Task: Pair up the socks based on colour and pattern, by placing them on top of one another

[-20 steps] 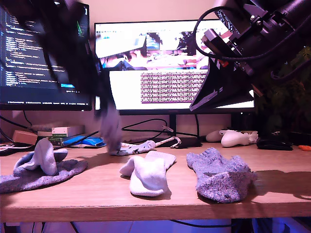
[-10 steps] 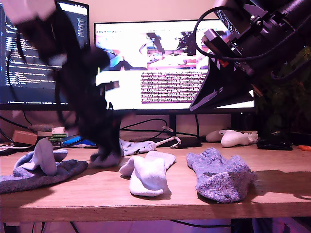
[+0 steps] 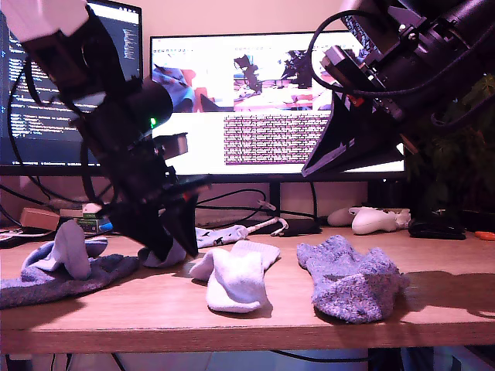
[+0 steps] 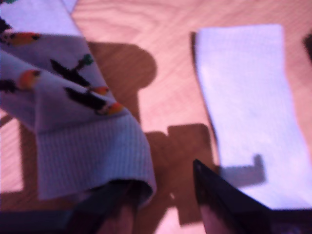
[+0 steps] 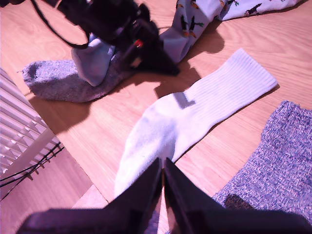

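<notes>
My first gripper [image 4: 156,204] is low at the desk, jaws apart, the ribbed cuff of the printed sock [image 4: 63,97] draped over one finger; I cannot tell if it is pinched. My second gripper [image 5: 162,187] is closed and empty, high on the exterior view's right. The printed sock lies near the white sock [image 3: 232,278], its long axis running left to right. If I lift now, the cuff may slip off or drag over the white sock.

Wooden bench [image 3: 433,297], two lit monitors [image 3: 278,116] behind against a beige wall [image 3: 232,15], cables, books [image 3: 104,210] at exterior view's left, pinkish light.
</notes>
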Motion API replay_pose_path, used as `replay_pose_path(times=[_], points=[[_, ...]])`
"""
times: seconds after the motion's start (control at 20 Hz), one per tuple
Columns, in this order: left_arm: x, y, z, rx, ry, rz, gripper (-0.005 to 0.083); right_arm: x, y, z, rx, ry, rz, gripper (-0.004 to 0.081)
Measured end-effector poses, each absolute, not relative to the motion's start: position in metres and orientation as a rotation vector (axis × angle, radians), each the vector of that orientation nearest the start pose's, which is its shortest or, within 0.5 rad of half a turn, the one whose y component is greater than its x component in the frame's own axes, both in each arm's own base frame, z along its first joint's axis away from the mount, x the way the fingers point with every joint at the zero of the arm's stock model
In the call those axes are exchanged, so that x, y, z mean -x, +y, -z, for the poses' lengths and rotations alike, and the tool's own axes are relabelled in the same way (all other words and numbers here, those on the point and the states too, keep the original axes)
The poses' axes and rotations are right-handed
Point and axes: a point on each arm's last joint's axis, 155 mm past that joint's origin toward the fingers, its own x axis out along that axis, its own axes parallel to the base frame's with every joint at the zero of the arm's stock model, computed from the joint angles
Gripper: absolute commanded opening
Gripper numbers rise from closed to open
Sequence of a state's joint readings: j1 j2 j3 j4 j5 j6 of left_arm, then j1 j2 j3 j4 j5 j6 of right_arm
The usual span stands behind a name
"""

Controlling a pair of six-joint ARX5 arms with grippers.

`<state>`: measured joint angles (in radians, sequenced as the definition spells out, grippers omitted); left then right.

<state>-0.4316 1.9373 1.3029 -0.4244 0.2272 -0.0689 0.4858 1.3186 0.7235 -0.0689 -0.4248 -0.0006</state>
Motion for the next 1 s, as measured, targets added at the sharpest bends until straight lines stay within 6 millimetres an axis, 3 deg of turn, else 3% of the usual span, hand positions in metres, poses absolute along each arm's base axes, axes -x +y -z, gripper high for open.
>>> replay_pose_path(times=[0.2,0.25,0.35,0.45,0.85,0.95,1.0], points=[[-0.404,-0.232,-0.086,-0.06,1.009,0.578,0.0298,-0.296,0.244,-0.127,0.018,0.687,-0.887,-0.0011],[-0.404,-0.229,-0.1,-0.066,0.982,0.574,0.026,-0.296,0.244,-0.127,0.018,0.686,-0.886,-0.0011],[-0.401,-0.221,-0.123,-0.089,0.937,0.553,0.0096,-0.296,0.244,-0.128,0.017,0.681,-0.887,-0.0011],[-0.397,-0.213,-0.133,-0.12,0.926,0.533,-0.0026,-0.297,0.245,-0.129,0.017,0.674,-0.887,-0.0011],[-0.347,-0.156,-0.109,-0.177,1.197,0.421,-0.0002,-0.299,0.241,-0.126,0.029,0.685,-0.863,-0.0011],[-0.34,-0.146,-0.105,-0.121,1.254,0.361,0.0136,-0.299,0.241,-0.126,0.038,0.68,-0.866,-0.0011],[-0.335,-0.143,-0.103,-0.117,1.277,0.351,0.0292,-0.299,0.241,-0.126,0.042,0.677,-0.867,-0.0011]])
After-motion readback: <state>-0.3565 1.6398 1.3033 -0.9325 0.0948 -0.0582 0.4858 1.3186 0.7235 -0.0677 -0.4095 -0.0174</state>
